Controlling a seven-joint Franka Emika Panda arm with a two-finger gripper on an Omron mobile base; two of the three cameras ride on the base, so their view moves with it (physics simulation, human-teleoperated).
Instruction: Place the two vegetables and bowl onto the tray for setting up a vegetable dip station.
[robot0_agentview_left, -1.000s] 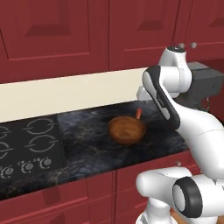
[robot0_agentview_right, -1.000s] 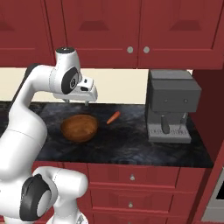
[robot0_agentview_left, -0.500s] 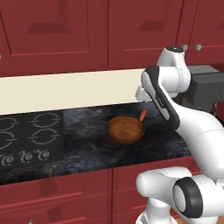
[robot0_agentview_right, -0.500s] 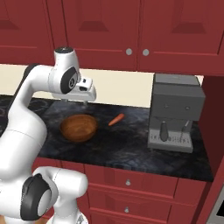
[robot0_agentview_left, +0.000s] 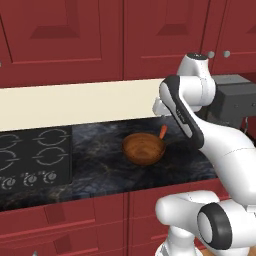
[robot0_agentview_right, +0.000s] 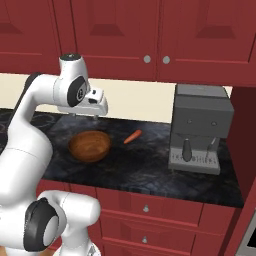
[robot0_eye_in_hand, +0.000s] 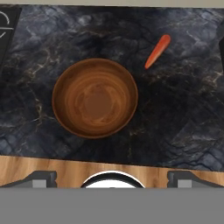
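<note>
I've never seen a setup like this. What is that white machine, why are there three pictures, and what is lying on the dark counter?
The white machine is a robot arm on a base that can drive, in a computer-rendered kitchen. Two pictures come from cameras on the base, behind the arm to its left and right; the third looks down from a camera on the hand. The gripper, its two-fingered hand, hangs above the counter and holds nothing; whether its fingers are open I can't tell. On the counter lie a round wooden bowl, with nothing in it, and beside it, not touching, a small orange carrot. A stove sits at one end and a grey coffee machine at the other.
</note>
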